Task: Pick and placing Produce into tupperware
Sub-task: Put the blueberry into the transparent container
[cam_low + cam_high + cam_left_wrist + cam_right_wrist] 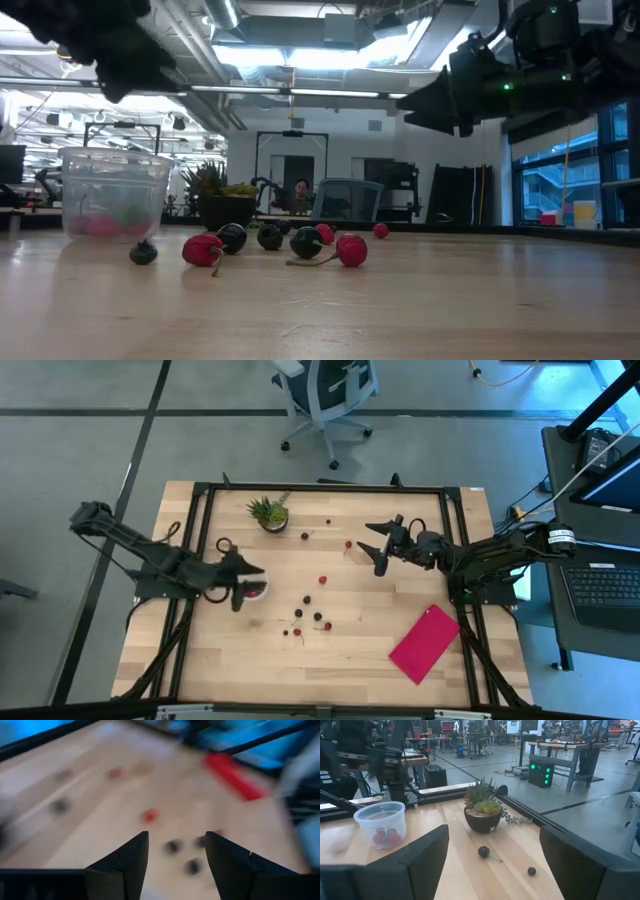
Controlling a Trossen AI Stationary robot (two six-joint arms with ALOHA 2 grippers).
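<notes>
Wooden table (350, 650) strewn with produce (319, 616)

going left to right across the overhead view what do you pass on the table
Left tool over the cup → plant → scattered berries → right tool → pink sheet.

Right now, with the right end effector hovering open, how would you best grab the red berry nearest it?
Take the red berry across its round body, straight down from above. It lies alone on bare table, clear of other pieces, just beside the right end effector; avoid any thin stem.
</notes>
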